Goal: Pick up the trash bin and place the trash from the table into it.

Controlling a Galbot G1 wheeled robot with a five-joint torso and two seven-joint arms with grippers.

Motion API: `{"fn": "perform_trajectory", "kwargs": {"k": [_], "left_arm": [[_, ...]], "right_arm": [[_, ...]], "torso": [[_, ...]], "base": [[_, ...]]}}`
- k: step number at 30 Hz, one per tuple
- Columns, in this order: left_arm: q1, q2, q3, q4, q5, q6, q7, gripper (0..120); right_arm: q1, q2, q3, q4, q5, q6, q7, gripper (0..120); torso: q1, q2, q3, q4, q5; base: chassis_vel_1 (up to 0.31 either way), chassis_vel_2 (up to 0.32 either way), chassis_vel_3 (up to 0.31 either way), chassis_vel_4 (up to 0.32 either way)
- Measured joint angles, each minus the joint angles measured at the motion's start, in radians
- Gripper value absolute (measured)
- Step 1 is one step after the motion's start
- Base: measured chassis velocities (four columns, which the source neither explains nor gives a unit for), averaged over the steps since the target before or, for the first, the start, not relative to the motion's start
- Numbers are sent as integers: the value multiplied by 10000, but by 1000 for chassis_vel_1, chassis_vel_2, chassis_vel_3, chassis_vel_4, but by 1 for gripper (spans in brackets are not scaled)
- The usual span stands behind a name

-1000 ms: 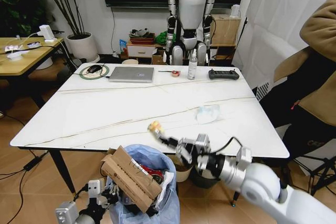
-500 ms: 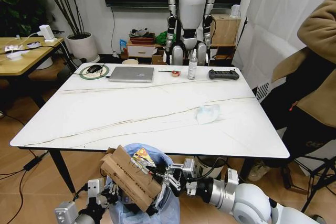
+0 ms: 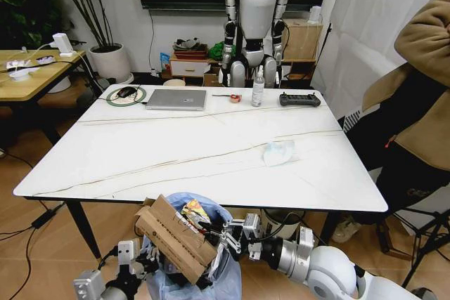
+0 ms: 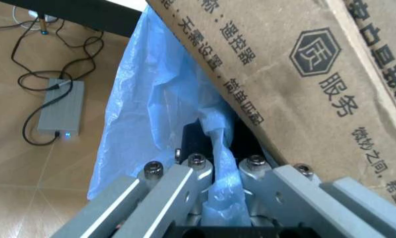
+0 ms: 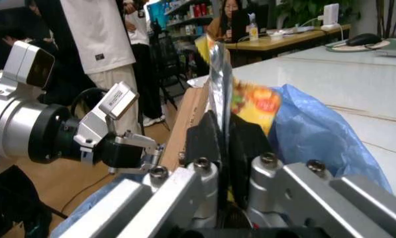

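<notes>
The trash bin (image 3: 188,258), lined with a pale-blue bag, hangs in front of the table's (image 3: 140,152) near edge. A brown cardboard piece (image 3: 172,238) sticks out of the bin. My left gripper (image 3: 143,263) is shut on the bag's rim, and the left wrist view has blue plastic (image 4: 160,99) pinched between its fingers (image 4: 184,173) under the cardboard (image 4: 304,74). My right gripper (image 3: 212,230) is shut on a printed yellow-orange wrapper (image 3: 193,211) just above the bin's mouth. The right wrist view has that wrapper (image 5: 256,101) upright between the jaws beside the bag (image 5: 317,129). A clear plastic pack (image 3: 279,152) lies on the table.
A silver laptop (image 3: 176,99), a mouse on a round pad (image 3: 126,93), a bottle (image 3: 258,89) and a black remote controller (image 3: 299,100) line the table's far edge. A humanoid robot (image 3: 256,19) stands behind it. A person (image 3: 418,110) stands at the right. A power adapter (image 4: 59,111) lies on the floor.
My right gripper carried the wrapper from above the table's near edge down and left to the bin's mouth. The left gripper and bin stayed put.
</notes>
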State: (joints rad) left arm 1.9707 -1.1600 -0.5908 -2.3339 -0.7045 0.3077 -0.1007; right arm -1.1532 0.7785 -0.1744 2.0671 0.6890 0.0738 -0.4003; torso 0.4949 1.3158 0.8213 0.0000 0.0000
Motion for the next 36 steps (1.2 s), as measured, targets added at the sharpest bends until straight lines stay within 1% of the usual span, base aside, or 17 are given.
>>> {"fn": "perform_trajectory", "kwargs": {"k": [1, 3, 4, 5, 6, 11, 12, 14, 17, 19, 22, 24, 26, 29, 32, 33, 36], "left_arm": [[0, 0, 0, 0, 0, 0, 0, 0], [0, 2, 2, 0, -1, 0, 0, 0], [1, 10, 16, 9, -1, 0, 0, 0], [1, 15, 23, 19, 0, 0, 0, 0], [1, 15, 23, 19, 0, 0, 0, 0], [6, 39, 31, 25, 0, 0, -1, 0], [6, 39, 31, 25, 0, 0, -1, 0], [13, 38, 31, 57, 18, 0, 0, 0], [64, 23, 48, 114, 88, 0, -4, 0], [80, 15, 54, 123, 105, 0, -5, 0], [122, -10, 55, 129, 141, 0, -5, 0], [138, -12, 32, 125, 141, 0, -5, 0], [139, -14, 19, 120, 141, 0, -6, 0], [140, -25, 5, 92, 141, -1, -6, 0], [140, -35, -15, 61, 141, -1, -5, 0], [140, -35, -15, 61, 141, -1, -5, 0], [145, -37, -58, 33, 135, -2, -6, 0]], "right_arm": [[0, 0, 0, 0, 0, 0, 0, 5], [-48, -8, 36, 0, -49, 19, -10, 14], [-84, 13, 64, 0, -140, 52, -9, 23], [-88, 23, 71, 0, -185, 64, -6, 29], [-88, 23, 71, 0, -185, 64, -6, 29], [-193, -65, 258, 60, -283, 134, 8, 50], [-193, -65, 258, 60, -283, 134, 8, 50], [-217, -97, 379, 158, -284, 157, 37, 57], [-205, -17, 750, 345, -199, 180, 164, 72], [-180, 26, 867, 385, -144, 180, 214, 74], [266, 467, 1640, 313, 95, -37, 844, 88], [809, 800, 2086, -276, 99, -523, 1515, 96], [1077, 943, 2248, -670, 89, -778, 1779, 98], [1775, 1257, 2516, -1864, 46, -1374, 2228, 100], [2442, 1453, 2656, -3220, -171, -1513, 2281, 100], [2442, 1453, 2656, -3220, -171, -1513, 2281, 100], [2903, 1552, 2800, -4233, -331, -1519, 2283, 100]], "torso": [[0, 0, 0, 0, 0], [0, 0, 0, 0, 0], [0, 0, 0, -1, 1], [0, 0, 0, 0, 0], [0, 0, 0, 0, 0], [0, 0, 0, -1, 0], [0, 0, 0, -1, 0], [0, 0, 0, -1, 0], [-1, 0, 0, -1, 1], [0, 0, 0, -1, 1], [-1, 1, -1, 0, 1], [-3, 1, 0, 0, 1], [-2, 0, 0, 0, -1], [-1, 0, 1, 1, 1], [-1, 0, 1, 1, 3], [-1, 0, 1, 1, 3], [-1, 0, 1, -1, 2]], "base": [[0, 0, 0, 0], [0, 0, 0, 0], [0, 0, 0, 0], [0, 0, 0, 0], [0, 0, 0, 0], [0, 0, 0, 0], [0, 0, 0, 0], [0, 0, 0, 0], [0, 0, 0, 0], [0, 0, 0, 0], [0, 0, 0, 0], [0, 0, 0, 0], [0, 0, 0, 0], [0, 0, 0, 0], [0, 0, 0, 0], [0, 0, 0, 0], [0, 0, 0, 0]]}}
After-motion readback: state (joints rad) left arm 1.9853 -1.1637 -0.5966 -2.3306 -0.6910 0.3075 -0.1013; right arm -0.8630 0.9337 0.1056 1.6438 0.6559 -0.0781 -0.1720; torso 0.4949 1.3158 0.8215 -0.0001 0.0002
